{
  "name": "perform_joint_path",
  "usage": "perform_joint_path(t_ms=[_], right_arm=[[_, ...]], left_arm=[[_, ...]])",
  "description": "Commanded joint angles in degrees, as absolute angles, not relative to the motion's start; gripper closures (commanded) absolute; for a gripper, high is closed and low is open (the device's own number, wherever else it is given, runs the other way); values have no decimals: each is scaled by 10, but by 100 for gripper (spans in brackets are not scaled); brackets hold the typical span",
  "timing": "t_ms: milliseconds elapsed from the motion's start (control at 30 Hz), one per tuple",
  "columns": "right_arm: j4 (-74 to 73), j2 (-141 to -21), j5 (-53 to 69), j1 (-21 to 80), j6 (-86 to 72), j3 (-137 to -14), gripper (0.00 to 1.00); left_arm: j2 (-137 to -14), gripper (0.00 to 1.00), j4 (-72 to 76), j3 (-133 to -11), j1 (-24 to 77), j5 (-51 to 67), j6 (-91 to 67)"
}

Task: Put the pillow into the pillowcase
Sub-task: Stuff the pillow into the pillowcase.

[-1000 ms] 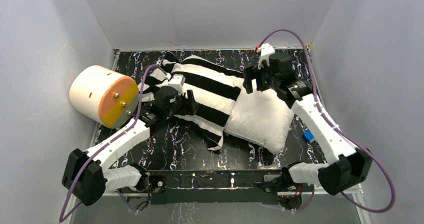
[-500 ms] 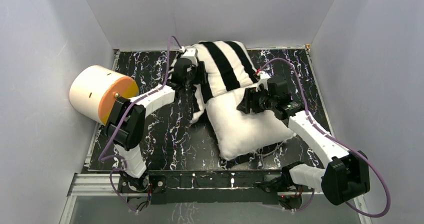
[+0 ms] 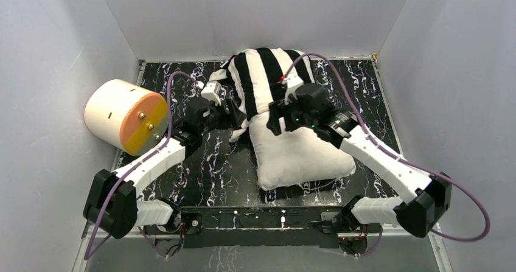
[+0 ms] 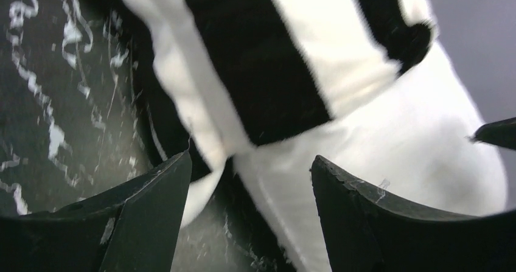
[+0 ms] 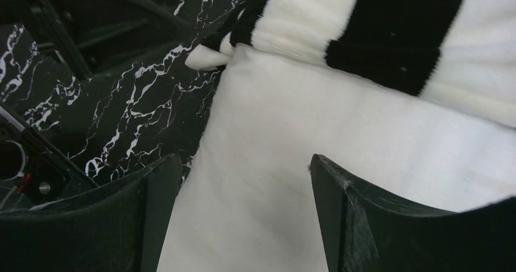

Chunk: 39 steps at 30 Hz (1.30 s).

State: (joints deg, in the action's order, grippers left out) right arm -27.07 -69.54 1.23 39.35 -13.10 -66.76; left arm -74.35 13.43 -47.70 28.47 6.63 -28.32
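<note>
Pillow lying mostly bare, both pincers gaping

Nearest the arms' bases, the marbled black tabletop is showing its white veins. The pillow is resting on it right of centre, its plump white body reaching from the near edge toward the back. Just beyond the bare part, the right gripper is hovering over the pillow's far left corner. Its fingers are standing apart with white fabric showing between them, and they are clamping nothing. Beside it to the left, the left gripper is facing the hanging lower corner of the pillowcase. Its fingers are also spread wide, with the striped cloth lying just past the tips and not pinched.

Farther back, the pillowcase is sitting bunched and puffy against the rear edge, and its black and white hem is overlapping the pillow's far end. Off to the left, the cream cylinder with the orange face is lying on its side by the wall.

Compared with half a second ago, the left arm is drawn back from the pillowcase's far left side, with its elbow now low on the left. The right gripper is sitting farther left along the hem, and the pillow is lying a little squarer to the table.
</note>
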Motion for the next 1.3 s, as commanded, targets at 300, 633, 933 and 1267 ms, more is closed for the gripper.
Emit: perform_joint_path(t_ms=[300,633,933,1267], right_arm=[[-123,-916,-251,513,-1,-691,5],[-32,-984,-262,484,-13,-689,79],[79,-996,-291,433,-56,-727,100],[165,-993,-285,405,-89,-713,100]], left_arm=[[-857,26,320,-349,283,-18,-248],[-868,100,383,-356,280,121,-246],[-686,100,213,-317,367,172,-327],[-635,100,139,-217,424,117,-376]])
